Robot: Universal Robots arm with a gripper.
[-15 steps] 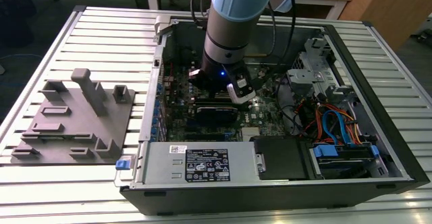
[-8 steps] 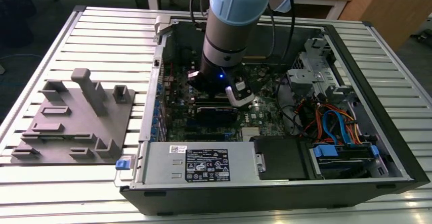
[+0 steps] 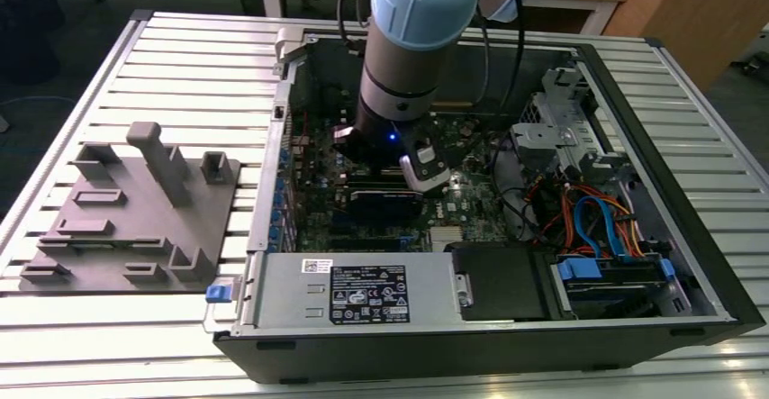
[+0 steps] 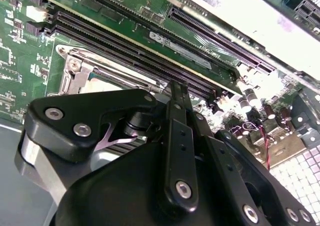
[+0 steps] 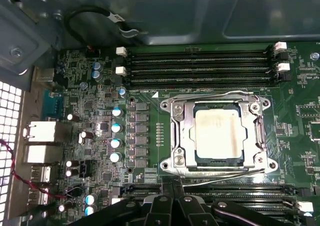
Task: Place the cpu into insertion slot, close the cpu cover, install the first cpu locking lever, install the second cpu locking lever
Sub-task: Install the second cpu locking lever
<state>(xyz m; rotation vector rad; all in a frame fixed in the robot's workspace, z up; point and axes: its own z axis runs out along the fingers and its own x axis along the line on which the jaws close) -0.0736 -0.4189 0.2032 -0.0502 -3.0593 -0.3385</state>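
Silvery cpu cover (image 5: 218, 134) closed over seated cpu (image 5: 218, 134); hand (image 5: 172, 198) fully shut, empty. Best pressing each lever down gently, hooking fully under its catch.

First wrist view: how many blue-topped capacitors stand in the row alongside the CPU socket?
4. They stand in one line beside the insertion slot: first capacitor, second capacitor, third capacitor, fourth capacitor. None in this row looks hidden.
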